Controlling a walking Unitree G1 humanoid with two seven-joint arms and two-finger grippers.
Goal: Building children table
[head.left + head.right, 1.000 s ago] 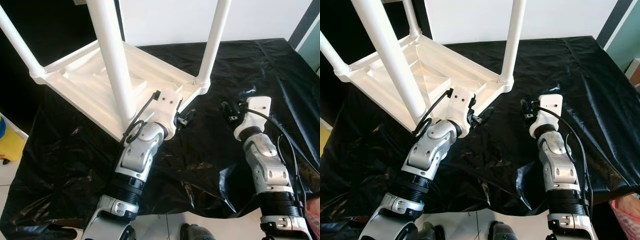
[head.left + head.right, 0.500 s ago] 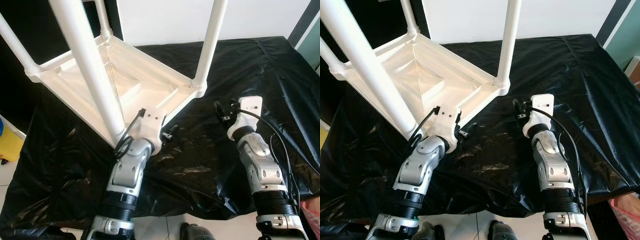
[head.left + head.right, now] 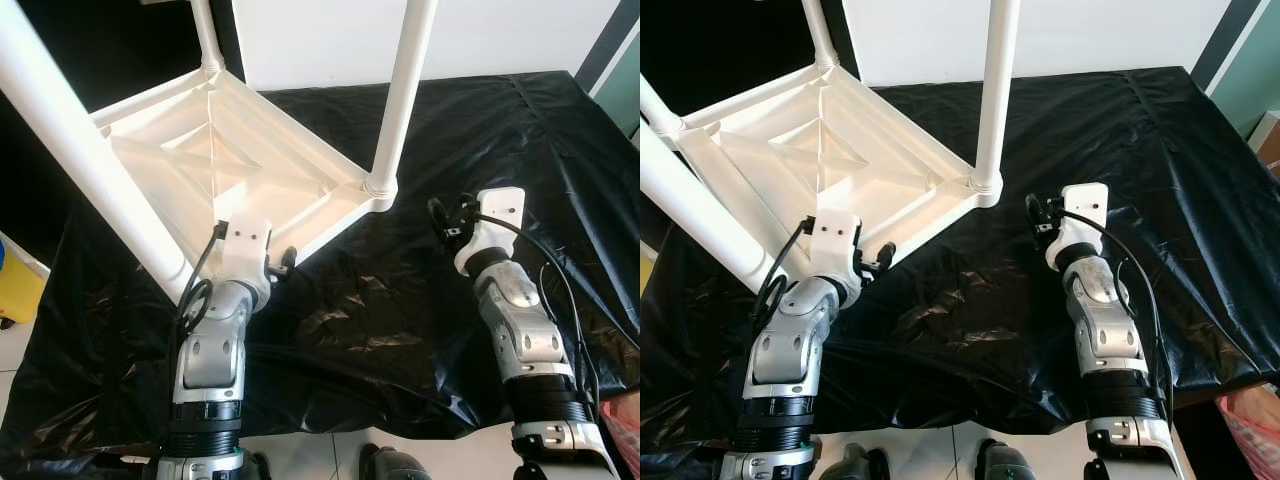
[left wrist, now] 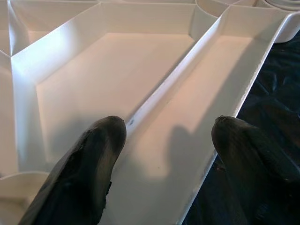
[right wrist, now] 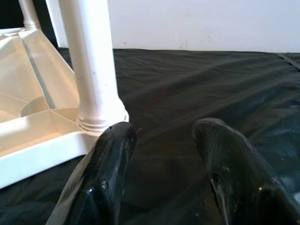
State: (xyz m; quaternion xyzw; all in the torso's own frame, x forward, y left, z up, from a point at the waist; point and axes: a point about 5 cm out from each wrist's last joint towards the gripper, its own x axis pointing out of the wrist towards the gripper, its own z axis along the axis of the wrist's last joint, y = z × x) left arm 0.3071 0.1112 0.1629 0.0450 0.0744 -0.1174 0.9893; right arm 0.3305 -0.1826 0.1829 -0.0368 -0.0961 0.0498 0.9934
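Sheet [image 3: 450, 130] of black plastic, crinkled, across most of the frame, over a work surface. Upside-down on it, filling the upper left: white plastic children's table [image 3: 215, 165], ribbed underside facing up, four round legs rising out of the top edge. Nearest leg [image 3: 85, 165] slanting through the left side; another leg [image 3: 400, 100] upright just right of centre, seated in its corner socket. Left gripper [image 4: 164, 136] at lower left of centre, hovering at the table's near rim, fingers [image 4: 91, 164] spread wide astride it, one above the ribbed underside, the other outside over the black sheet, nothing held. Right gripper [image 5: 161, 154] at right of centre, above the black sheet beside the socketed corner, fingers [image 5: 105, 173] spread too, pinching nothing. Yellow object [image 3: 18, 285] at the left edge, too cropped to identify.
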